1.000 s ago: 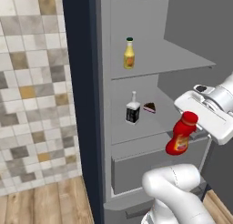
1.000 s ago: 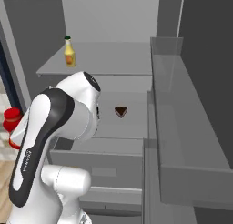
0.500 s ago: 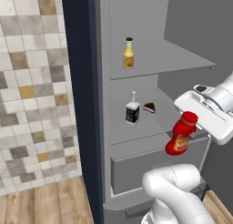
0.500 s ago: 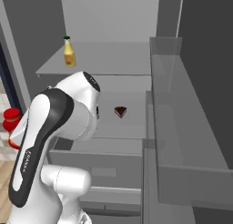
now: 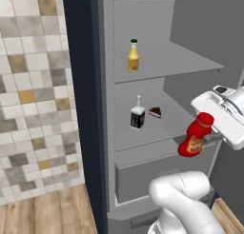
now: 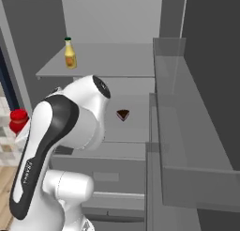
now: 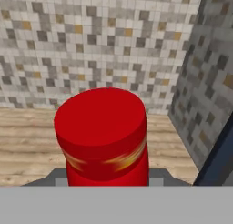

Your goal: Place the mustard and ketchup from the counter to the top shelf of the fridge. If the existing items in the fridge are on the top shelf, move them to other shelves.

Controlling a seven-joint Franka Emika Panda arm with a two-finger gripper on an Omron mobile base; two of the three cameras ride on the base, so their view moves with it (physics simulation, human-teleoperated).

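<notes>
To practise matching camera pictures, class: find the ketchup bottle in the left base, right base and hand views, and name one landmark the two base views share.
Left base view: the ketchup bottle hangs tilted at right, in front of the fridge's middle shelf, held by the gripper.
Right base view: its red cap peeks out at the left edge, behind the arm.
Hand view: it stands at bottom centre.
Shared landmark: the mustard on the top shelf.

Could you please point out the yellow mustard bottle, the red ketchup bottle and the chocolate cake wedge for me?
slim yellow mustard bottle with green cap (image 5: 133,58), left base view, on its orange label.
squat red ketchup bottle (image 5: 195,136), left base view, on its body.
dark chocolate cake wedge (image 6: 123,115), right base view, on its top.
</notes>
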